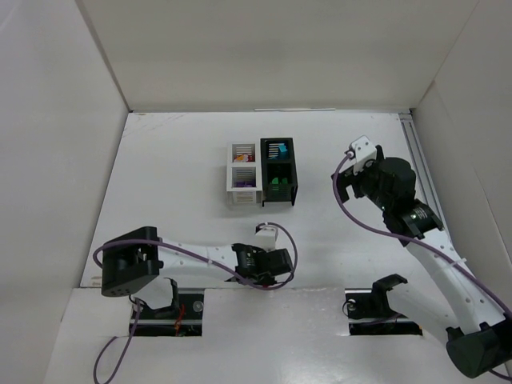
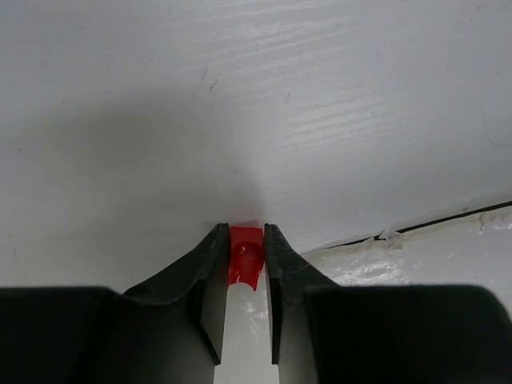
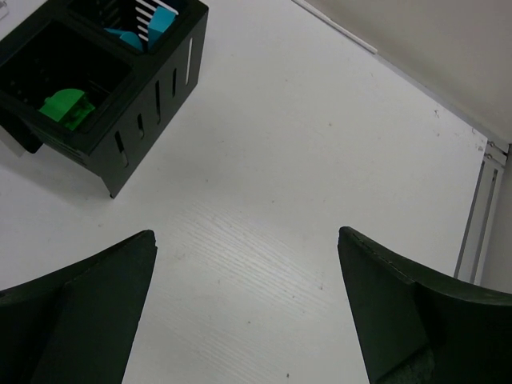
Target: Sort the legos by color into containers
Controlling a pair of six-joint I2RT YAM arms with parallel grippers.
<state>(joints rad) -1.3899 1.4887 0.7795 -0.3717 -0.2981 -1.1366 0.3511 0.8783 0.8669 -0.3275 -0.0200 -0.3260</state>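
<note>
Left arm low along near edge of table [image 1: 176, 184], left hand [image 2: 246, 240] pointing down, fingers pinched tight on small red plastic lego brick [image 2: 246, 260] at table surface. Right arm raised right of bins, right hand [image 3: 246, 234] spread wide, empty.

Black slotted plastic bin [image 3: 156, 88]: cyan bricks [image 3: 148, 28] in far compartment, green brick [image 3: 66, 106] in near.

White slotted plastic bin [image 1: 242, 166]: red and orange bits [image 1: 242, 158] in far compartment; purple in near one.
</note>
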